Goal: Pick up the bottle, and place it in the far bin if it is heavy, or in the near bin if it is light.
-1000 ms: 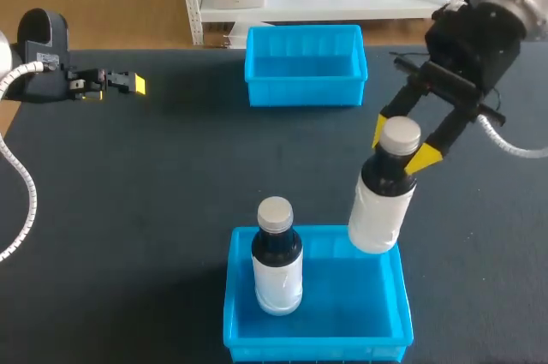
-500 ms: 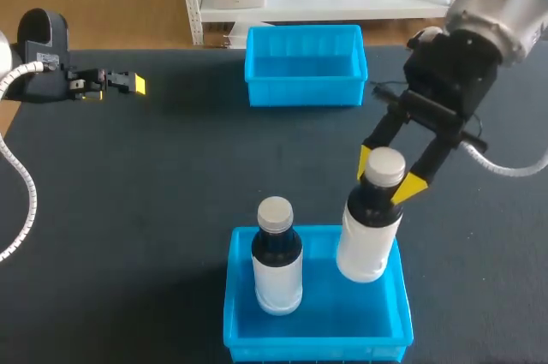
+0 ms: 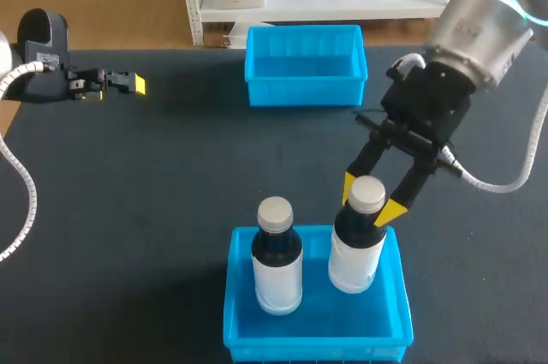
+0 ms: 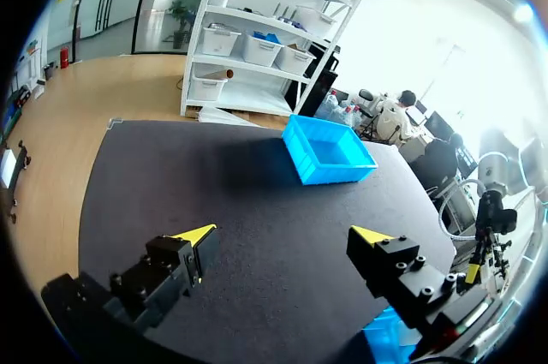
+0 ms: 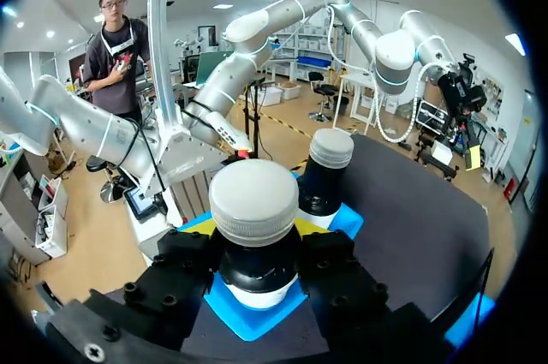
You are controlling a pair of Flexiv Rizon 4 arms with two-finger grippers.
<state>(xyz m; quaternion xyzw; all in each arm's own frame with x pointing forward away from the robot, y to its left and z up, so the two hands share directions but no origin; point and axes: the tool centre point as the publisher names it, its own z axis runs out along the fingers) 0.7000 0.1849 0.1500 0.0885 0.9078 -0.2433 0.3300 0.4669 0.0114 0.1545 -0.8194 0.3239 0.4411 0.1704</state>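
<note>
- The near bin, bright blue, sits at the front edge of the dark table.
- In the near bin's left half a second bottle stands upright. It has a white cap, a dark neck and a pale body.
- In the near bin's right half stands the bottle, upright, with its lower body below the rim. Its base looks to be at or very near the bin floor, but contact cannot be made out from above.
- The right gripper is over the near bin's right half. It is clamped on the bottle's dark neck just under the white cap, one yellow tip on each side.
- From the right wrist, the bottle fills the space between the fingers of the right gripper. The second bottle is just beyond it, and the blue of the near bin shows under both.
- The right arm comes in from beyond and to the right of the near bin.
- The far bin, the same blue, lies straight beyond the near bin and well apart from it, at the table's back edge.
- The left gripper is far to the left of and beyond the near bin, near the table's left edge.
- From the left wrist, the left gripper has its fingers spread wide over bare tabletop, with the far bin ahead of it.
</note>
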